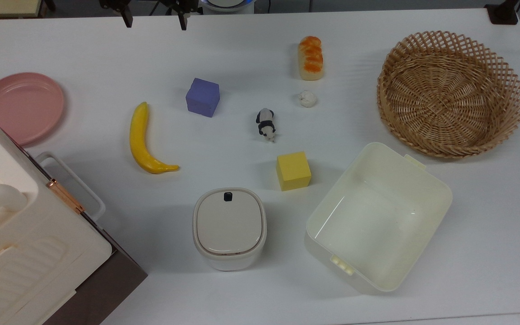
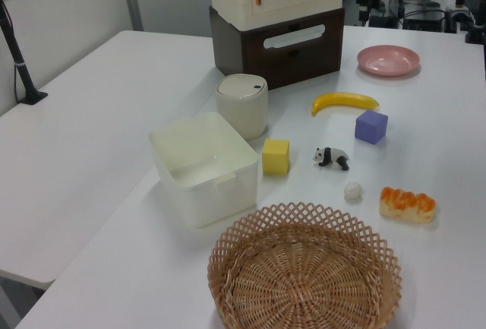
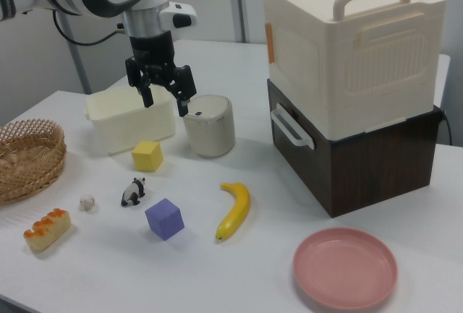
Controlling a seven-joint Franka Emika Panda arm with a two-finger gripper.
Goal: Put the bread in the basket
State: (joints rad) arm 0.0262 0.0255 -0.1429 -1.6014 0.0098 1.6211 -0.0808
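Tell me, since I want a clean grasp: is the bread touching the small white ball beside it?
Apart. The top view shows a strip of bare table between the bread and the white ball.

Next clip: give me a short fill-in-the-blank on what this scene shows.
1. The bread lies on the table, not yet in the ____.
2. The cube nearest the banana is ____.
3. The gripper hangs with its fingers ____.
4. The pink plate holds ____.

Missing words: basket; purple; open; nothing
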